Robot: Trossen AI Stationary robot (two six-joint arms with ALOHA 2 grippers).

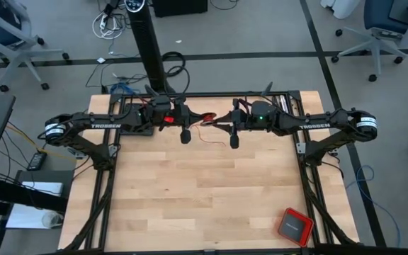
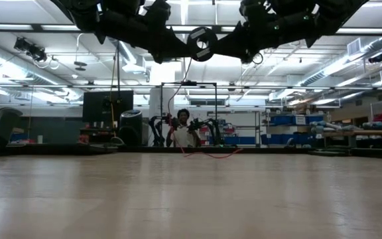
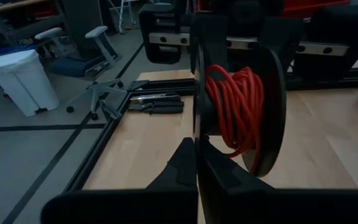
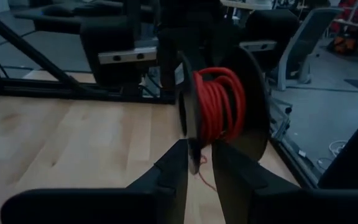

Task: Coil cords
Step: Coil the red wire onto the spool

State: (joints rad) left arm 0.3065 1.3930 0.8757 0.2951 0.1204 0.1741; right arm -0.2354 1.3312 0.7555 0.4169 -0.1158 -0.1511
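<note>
Spool (image 3: 253,112) w/ red cord (image 3: 235,109) pinched betw both fingers.

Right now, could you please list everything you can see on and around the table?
cord: one, red, wound on the spool, a loose end trailing to the table
spool: one, black, held up between both grippers
box: one, red with dark top, table's near right corner
person: one, beyond the table
left gripper: black, shut on the spool's flange
right gripper: black, fingers astride the other flange
</note>
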